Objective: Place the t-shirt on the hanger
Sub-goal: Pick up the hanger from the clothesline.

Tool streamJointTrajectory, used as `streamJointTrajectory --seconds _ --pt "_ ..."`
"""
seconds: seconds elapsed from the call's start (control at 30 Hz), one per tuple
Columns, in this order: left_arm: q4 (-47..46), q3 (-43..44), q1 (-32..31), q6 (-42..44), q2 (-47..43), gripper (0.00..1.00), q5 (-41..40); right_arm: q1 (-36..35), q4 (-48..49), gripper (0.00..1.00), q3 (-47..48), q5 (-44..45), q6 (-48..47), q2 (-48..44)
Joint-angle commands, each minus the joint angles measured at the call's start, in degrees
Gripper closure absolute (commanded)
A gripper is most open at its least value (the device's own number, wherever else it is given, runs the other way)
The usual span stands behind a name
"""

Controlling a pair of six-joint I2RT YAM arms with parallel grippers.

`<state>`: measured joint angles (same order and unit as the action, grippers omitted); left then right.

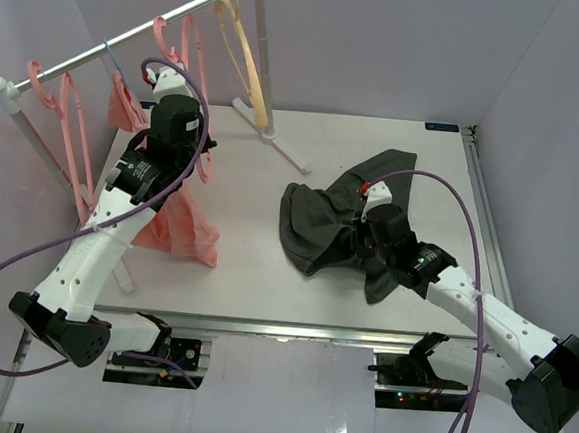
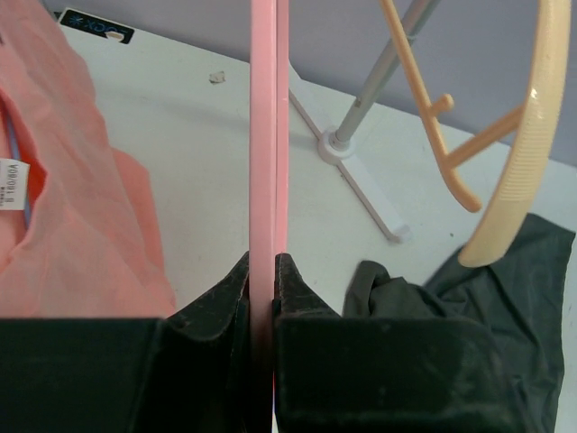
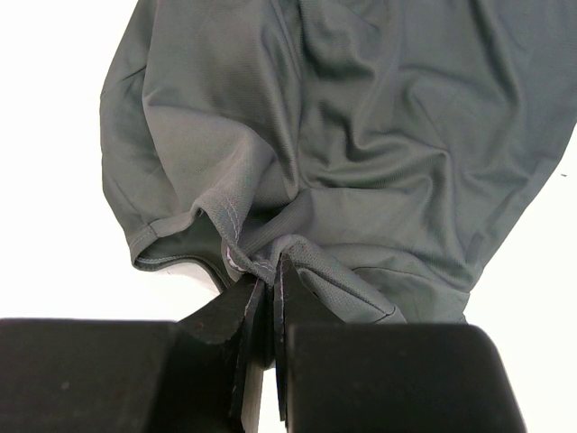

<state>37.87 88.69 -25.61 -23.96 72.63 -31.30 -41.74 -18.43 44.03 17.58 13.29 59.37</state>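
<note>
early stage: left gripper (image 2: 268, 267) clamped on the hanger (image 2: 268, 126) at the rack (image 1: 133, 34), right gripper (image 3: 270, 275) pinching the t-shirt (image 3: 361, 135), crumpled on the table (image 1: 255, 274); threading not yet begun.

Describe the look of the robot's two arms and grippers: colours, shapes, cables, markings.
The left arm and right arm have white link shells with black joints and bases. A purple cable loops along each. The left gripper and right gripper have blocky matte-black fingers tapering to wedges. A small red patch marks the right wrist.
</note>
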Motion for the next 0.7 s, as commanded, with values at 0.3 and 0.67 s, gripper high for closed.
streamJointTrajectory --seconds 0.3,0.67 --pt "0.5 -2.6 -0.1 7.6 -6.6 1.0 5.3 0.1 1.6 0.92 0.2 -0.1 -0.5 -0.3" --pt "6.6 -15.0 -0.1 7.4 -11.2 1.0 22.6 0.1 0.8 0.92 1.0 1.7 0.1 0.7"
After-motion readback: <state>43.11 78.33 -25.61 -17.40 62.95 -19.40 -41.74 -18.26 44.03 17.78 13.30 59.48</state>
